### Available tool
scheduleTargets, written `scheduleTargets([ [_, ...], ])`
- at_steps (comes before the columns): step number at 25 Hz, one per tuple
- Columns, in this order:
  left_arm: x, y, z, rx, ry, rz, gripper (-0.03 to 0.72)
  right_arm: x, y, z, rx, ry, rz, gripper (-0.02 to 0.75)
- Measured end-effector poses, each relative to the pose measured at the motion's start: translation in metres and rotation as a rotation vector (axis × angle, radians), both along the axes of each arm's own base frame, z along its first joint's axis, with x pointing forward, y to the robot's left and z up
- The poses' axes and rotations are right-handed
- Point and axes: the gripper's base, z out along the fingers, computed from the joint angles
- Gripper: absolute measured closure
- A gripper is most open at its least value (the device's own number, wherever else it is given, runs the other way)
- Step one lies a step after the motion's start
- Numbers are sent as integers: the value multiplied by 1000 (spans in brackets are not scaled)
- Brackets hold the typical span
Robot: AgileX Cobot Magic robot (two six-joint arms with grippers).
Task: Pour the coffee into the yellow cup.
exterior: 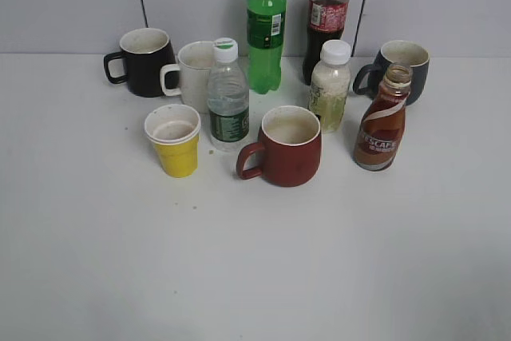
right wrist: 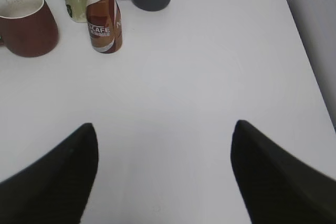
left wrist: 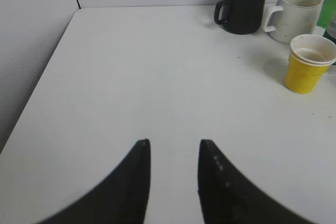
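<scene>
The coffee bottle, a small curvy glass bottle with a red-brown Nescafe label and no cap, stands upright at the right; it also shows in the right wrist view. The yellow cup, white inside, stands at the left; it also shows in the left wrist view. My left gripper is open and empty over bare table, well short and left of the cup. My right gripper is wide open and empty, well short of the bottle. Neither gripper shows in the exterior view.
A red-brown mug stands between cup and coffee. Behind are a water bottle, a white mug, a black mug, a green bottle, a cola bottle, a pale drink bottle and a dark grey mug.
</scene>
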Motion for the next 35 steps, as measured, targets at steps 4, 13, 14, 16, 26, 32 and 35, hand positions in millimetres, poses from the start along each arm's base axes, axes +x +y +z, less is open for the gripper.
scheduleTargets([
  [4, 0, 0, 0, 0, 0, 0, 450, 0, 0, 0, 0, 0, 0, 147],
  [13, 0, 0, 0, 0, 0, 0, 450, 0, 0, 0, 1, 0, 0, 148],
  [14, 0, 0, 0, 0, 0, 0, 450, 0, 0, 0, 1, 0, 0, 148],
  [16, 0, 0, 0, 0, 0, 0, 450, 0, 0, 0, 1, 0, 0, 148],
  [26, 0, 0, 0, 0, 0, 0, 449, 0, 0, 0, 0, 0, 0, 148],
  [32, 0, 0, 0, 0, 0, 0, 449, 0, 0, 0, 0, 0, 0, 149],
  [35, 0, 0, 0, 0, 0, 0, 449, 0, 0, 0, 0, 0, 0, 150],
])
